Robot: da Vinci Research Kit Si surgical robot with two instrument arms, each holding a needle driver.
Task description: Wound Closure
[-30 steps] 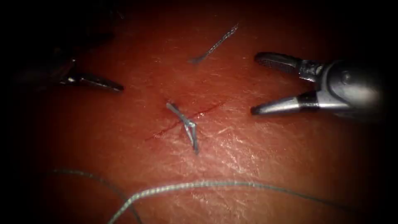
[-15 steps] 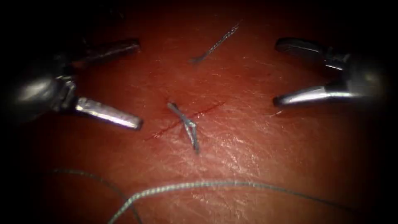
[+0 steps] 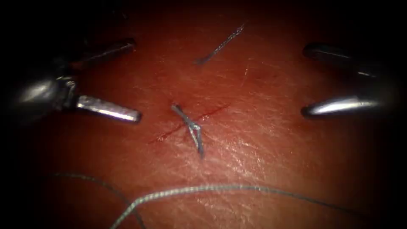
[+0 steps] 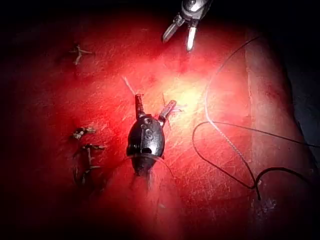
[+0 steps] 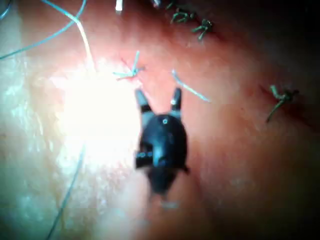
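The tissue carries a thin red cut running slantwise, crossed by a knotted stitch with two short cut ends. Left of the cut, my left tool has its jaws spread wide and holds nothing; its own view has it above the tissue. Right of the cut, my right tool is also open and empty, well away from the stitch; its own view puts it just short of the knot. A long thread lies slack across the near tissue.
A loose piece of cut thread lies beyond the cut. Several older knotted stitches sit further along the tissue, with more stitches in the right wrist view. The slack thread loops over the tissue's edge.
The left tool has come in from the left and opened its jaws wide. The right tool, open throughout, has drawn back to the right, away from the stitch.
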